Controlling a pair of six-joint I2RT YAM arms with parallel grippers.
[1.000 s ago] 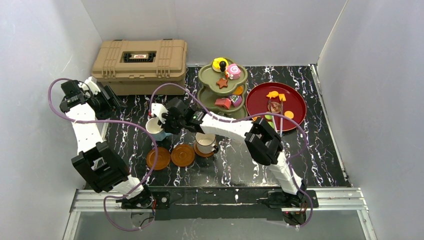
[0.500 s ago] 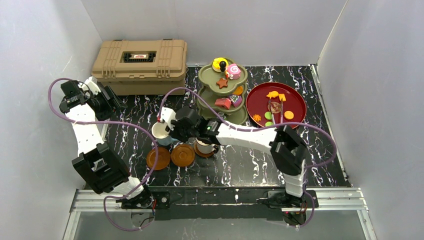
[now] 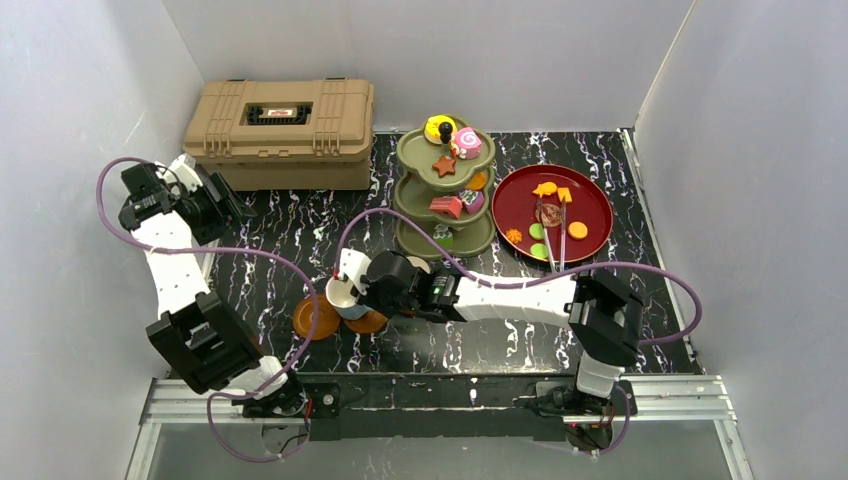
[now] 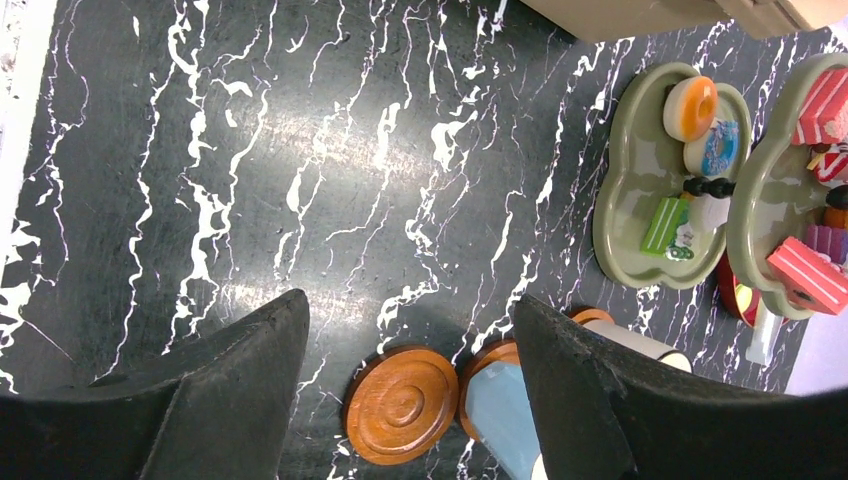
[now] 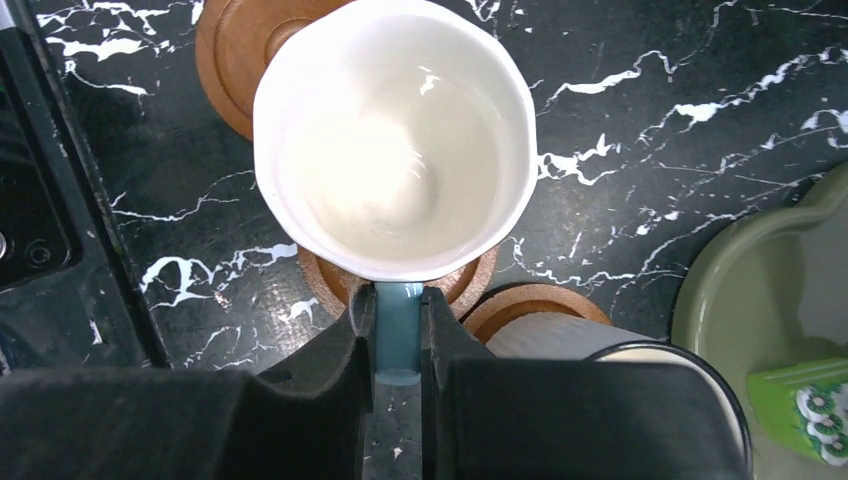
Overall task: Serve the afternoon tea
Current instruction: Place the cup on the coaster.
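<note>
A black, white-veined marble table point(image 3: 650, 300) carries everything. At its far left corner stands the tan toolbox point(image 3: 280, 130), lid down. Just right of it rises the olive-green three-tier stand point(image 3: 415, 190) with its black knob on top, and beside that, further right, lies the round dark-red plate point(image 3: 590, 205). The right arm reaches low across the near part of the table toward the left, and the right gripper point(image 5: 399, 310) has its fingers pressed together on the pale blue handle of the white-and-blue cup point(image 5: 395, 140), which is upright and empty directly over the middle of three saucers. Whether its base rests on the wood I cannot tell. The left gripper point(image 4: 410, 310) hangs above bare table near the left edge, fingers spread wide with nothing between them. The white mug point(image 5: 560, 335) stands on the right-hand saucer point(image 5: 520, 300), just beside the held cup and in front of the stand. The left-hand saucer point(image 4: 402, 403) lies bare, next to the one under the cup. Small colourful pastries point(image 3: 466, 141) sit on all tiers of the stand, and a few more, mostly orange and green, lie on the red plate.
</note>
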